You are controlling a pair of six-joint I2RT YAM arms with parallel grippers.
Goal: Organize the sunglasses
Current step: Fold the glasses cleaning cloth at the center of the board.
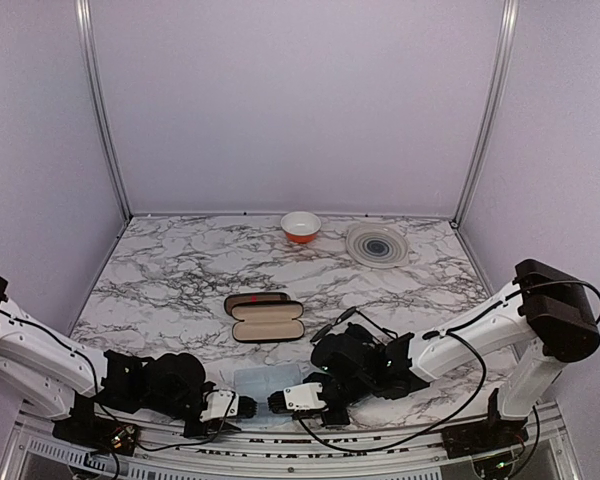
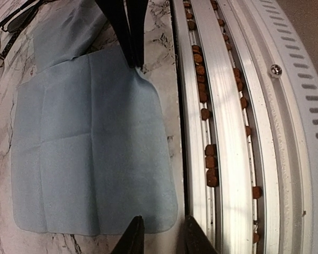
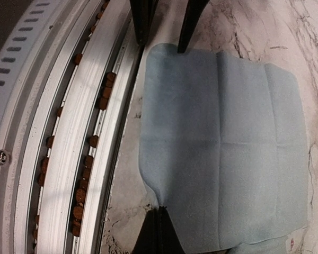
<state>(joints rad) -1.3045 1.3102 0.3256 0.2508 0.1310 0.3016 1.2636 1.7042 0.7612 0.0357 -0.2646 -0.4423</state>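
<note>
Marble table (image 1: 180,270) bears cloth (image 2: 90,148), case (image 1: 267,322), bowl (image 1: 300,226), plate (image 1: 377,244), perhaps sunglasses (image 2: 13,22).

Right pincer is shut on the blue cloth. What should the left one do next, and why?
Probably close the left pincer: its fingers stand apart astride the near edge of the cloth, while the right pincer is shut on that same edge further along.

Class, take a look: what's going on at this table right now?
Both arms work the light blue cloth at the near edge of the table. The right gripper is shut on one edge of it; the left gripper stands open around the opposite corner, not gripping yet. The sunglasses lie untouched near the cloth, and the glasses case sits open mid-table.
</note>
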